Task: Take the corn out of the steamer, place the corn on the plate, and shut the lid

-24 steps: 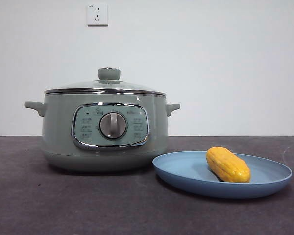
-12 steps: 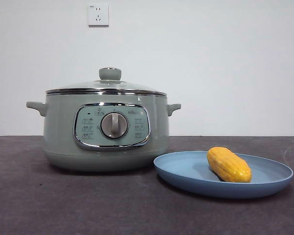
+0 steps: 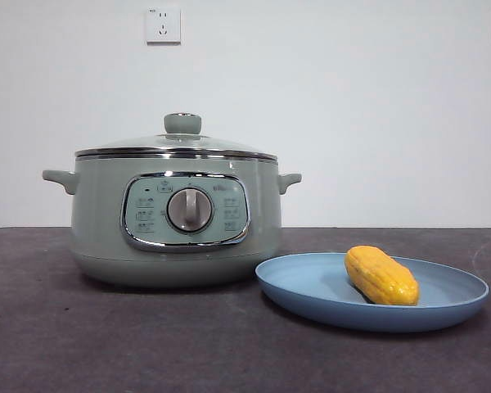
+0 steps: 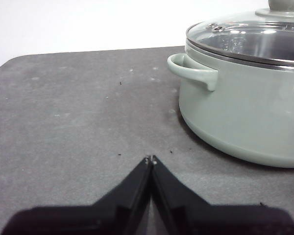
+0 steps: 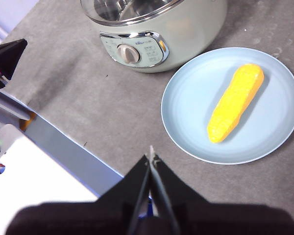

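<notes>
The yellow-orange corn [image 3: 381,275] lies on the light-blue plate [image 3: 311,288], right of the steamer; both also show in the right wrist view, corn [image 5: 235,102] on plate [image 5: 186,107]. The sage-green steamer [image 3: 176,217] stands at the left with the glass lid [image 3: 177,142] seated on its rim. The left wrist view shows the steamer [image 4: 240,112] with the lid [image 4: 255,41] on it. My left gripper [image 4: 150,159] is shut and empty, low over the table beside the steamer's handle. My right gripper [image 5: 151,157] is shut and empty, high above the table near the plate.
A dark grey table [image 3: 147,344] carries everything. A white wall with a socket [image 3: 163,25] stands behind. In the right wrist view a white and blue base [image 5: 44,166] lies at the table's edge, and a black tip [image 5: 7,51] shows at the side.
</notes>
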Controlling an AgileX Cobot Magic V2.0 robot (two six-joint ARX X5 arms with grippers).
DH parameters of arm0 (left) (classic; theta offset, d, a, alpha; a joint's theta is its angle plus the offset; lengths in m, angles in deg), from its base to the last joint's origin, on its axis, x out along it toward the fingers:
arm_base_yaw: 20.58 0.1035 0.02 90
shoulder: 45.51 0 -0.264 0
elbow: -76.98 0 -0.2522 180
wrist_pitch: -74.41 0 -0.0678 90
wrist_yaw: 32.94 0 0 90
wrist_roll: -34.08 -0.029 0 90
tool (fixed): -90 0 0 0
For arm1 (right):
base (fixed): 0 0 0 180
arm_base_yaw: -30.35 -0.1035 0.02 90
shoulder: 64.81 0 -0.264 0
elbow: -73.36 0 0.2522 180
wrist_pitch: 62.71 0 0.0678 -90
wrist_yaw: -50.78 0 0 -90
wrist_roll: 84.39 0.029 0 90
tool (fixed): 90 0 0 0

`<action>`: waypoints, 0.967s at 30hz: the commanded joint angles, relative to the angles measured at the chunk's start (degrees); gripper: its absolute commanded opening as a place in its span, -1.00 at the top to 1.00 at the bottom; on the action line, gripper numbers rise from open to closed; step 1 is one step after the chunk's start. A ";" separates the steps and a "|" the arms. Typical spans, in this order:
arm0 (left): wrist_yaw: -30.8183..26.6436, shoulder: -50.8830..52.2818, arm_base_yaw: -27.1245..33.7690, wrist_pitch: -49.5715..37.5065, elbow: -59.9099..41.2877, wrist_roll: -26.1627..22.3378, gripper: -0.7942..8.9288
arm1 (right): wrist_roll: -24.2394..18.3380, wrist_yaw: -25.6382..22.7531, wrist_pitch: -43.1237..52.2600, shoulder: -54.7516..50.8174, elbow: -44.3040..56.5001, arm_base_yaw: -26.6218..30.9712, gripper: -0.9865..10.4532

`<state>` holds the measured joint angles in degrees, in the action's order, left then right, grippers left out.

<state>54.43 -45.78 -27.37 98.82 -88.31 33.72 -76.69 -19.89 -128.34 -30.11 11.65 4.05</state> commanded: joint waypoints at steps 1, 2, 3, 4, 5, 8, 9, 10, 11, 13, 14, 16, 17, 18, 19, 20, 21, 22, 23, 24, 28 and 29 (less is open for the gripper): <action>-0.04 0.13 0.17 -0.50 -0.79 0.39 0.84 | -0.24 -0.15 0.17 -0.02 0.28 -0.11 0.83; -0.04 0.13 0.17 -0.50 -0.79 0.39 0.84 | -0.24 -0.15 0.17 -0.02 0.31 -0.11 0.83; -0.04 0.13 0.17 -0.50 -0.79 0.39 0.84 | -0.24 -0.15 0.17 -0.02 0.28 -0.09 0.83; -0.07 0.13 0.17 -0.50 -0.79 0.39 0.84 | -0.24 -0.17 0.17 -0.02 0.28 -0.11 0.83; -0.07 0.13 0.17 -0.50 -0.79 0.39 0.84 | -0.24 -0.17 0.17 -0.04 0.31 -0.11 0.83; -0.04 0.13 0.17 -0.50 -0.79 0.39 0.84 | -0.63 -0.46 0.20 -0.85 0.31 0.52 0.83; -0.04 0.13 0.17 -0.50 -0.79 0.39 0.84 | -2.51 -0.98 0.22 -1.42 0.31 1.03 0.83; -0.07 0.13 0.17 -0.50 -0.79 0.39 0.84 | -4.11 -1.70 0.35 -2.29 0.31 1.95 0.83; -0.07 0.13 0.17 -0.50 -0.79 0.39 0.84 | -5.07 -1.70 0.61 -2.95 0.31 2.89 0.83; -0.07 0.13 0.17 -0.50 -0.79 0.39 0.84 | -5.77 -1.62 2.54 -4.79 0.35 5.79 0.83; -0.07 0.13 0.17 -0.50 -0.79 0.39 0.84 | -6.08 -1.62 3.93 -5.66 0.50 7.23 0.83; -0.07 0.13 0.17 -0.50 -0.79 0.39 0.84 | -7.10 -1.66 7.37 -8.02 1.22 10.88 0.83; -0.04 0.13 0.17 -0.50 -0.79 0.39 0.84 | -7.72 -1.70 8.72 -9.09 1.64 12.41 0.83; -0.07 0.13 0.17 -0.50 -0.79 0.39 0.84 | -8.44 -1.70 10.38 -10.27 2.23 14.16 0.83; -0.07 0.13 0.17 -0.50 -0.79 0.39 0.84 | -9.33 -1.68 12.09 -11.41 2.99 15.85 0.83; -0.07 0.13 0.17 -0.50 -0.79 0.39 0.84 | -10.16 -1.68 13.66 -12.39 3.85 17.22 0.83; -0.07 0.13 0.17 -0.50 -0.79 0.39 0.84 | -10.99 -1.66 15.78 -13.62 5.16 18.67 0.83; -0.07 0.13 0.17 -0.50 -0.79 0.39 0.84 | -11.41 -1.66 18.25 -14.88 6.84 19.89 0.83; -0.07 0.13 0.17 -0.50 -0.79 0.39 0.84 | -11.43 -1.66 20.76 -16.00 8.57 20.79 0.83; -0.04 0.13 0.17 -0.50 -0.79 0.39 0.84 | -11.39 -1.68 23.39 -17.22 10.49 21.53 0.83; -0.04 0.13 0.17 -0.48 -0.79 0.39 0.84 | -9.94 -1.90 34.56 -22.58 20.46 23.23 0.83; -0.07 0.13 0.17 -0.50 -0.79 0.39 0.84 | -9.77 -1.92 36.83 -23.80 23.02 23.34 0.83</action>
<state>54.43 -45.78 -27.39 98.82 -88.31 33.72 -86.96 -21.55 -93.72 -52.91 31.59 27.22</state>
